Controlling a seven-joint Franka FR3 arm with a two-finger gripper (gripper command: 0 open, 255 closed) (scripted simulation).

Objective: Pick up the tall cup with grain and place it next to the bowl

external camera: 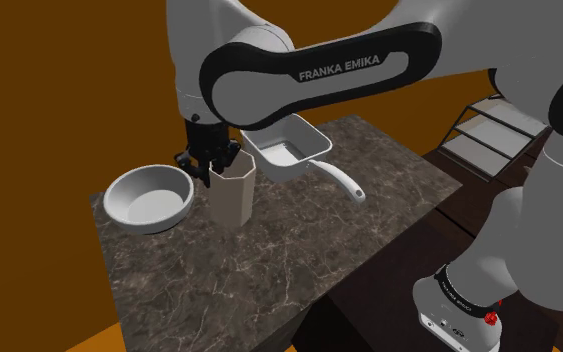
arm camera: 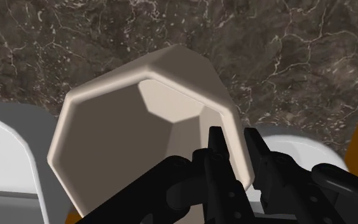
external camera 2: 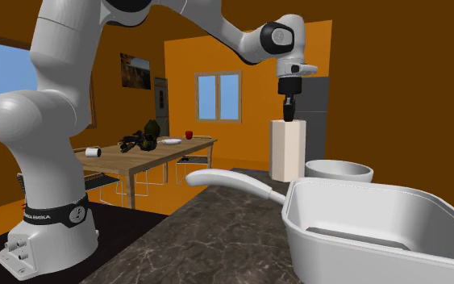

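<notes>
A tall, beige, faceted cup stands upright on the dark marble tabletop, close beside a white bowl on the shoulder view's left. My black gripper comes down from above and is shut on the cup's rim, one finger inside the wall and one outside, as the wrist view shows at the gripper over the cup. The bowl lies just past the gripped wall. From the second exterior view the gripper tops the cup, with the bowl beside it. Whether the base touches the table I cannot tell.
A white rectangular pan with a long curved handle sits just behind the cup, large in the second exterior view's foreground. The table edge runs close to the bowl. A wooden dining table with small items stands far off.
</notes>
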